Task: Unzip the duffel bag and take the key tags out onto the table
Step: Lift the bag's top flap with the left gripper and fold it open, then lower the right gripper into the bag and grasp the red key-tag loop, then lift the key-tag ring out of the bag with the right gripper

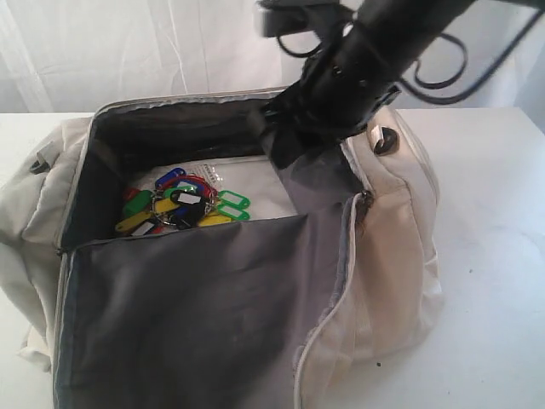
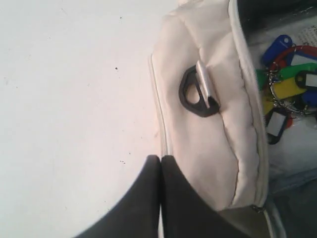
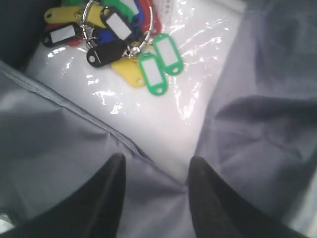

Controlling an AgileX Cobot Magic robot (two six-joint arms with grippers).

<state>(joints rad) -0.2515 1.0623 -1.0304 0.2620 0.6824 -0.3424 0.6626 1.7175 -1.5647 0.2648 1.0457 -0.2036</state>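
R claw (image 3: 157, 159) is hanging w/ its two black fingers spread apart, nothing pinched btwn them, just over the grey lining (image 3: 257, 114) at the far-right corner of the bag's opening. L claw (image 2: 160, 158) is sitting w/ its fingers pressed together, pinching the bag's edge at the left end and over the bare table (image 2: 74, 99).

Counting: one duffel bag (image 1: 400, 239), one bunch of key tags (image 1: 183, 203), two claws. In the bunch, two green tags (image 3: 161, 69) are lying splayed out toward the right; the rest (red, blue, yellow, black w/ white label windows) are overlapping on metal rings, so can't give a total.

The bag is looking cream-beige and slumped, zip undone, its big flap (image 1: 187, 307) lying folded toward the near side and showing dark grey inside. A dark D-ring (image 2: 195, 94) is hanging on the left end.

The tags are lying inside the bag, left of centre in the opening, on a shiny clear-wrapped white pad (image 3: 163, 114), well apart from the R claw.

The bag's long axis is running left-right, opening facing up.
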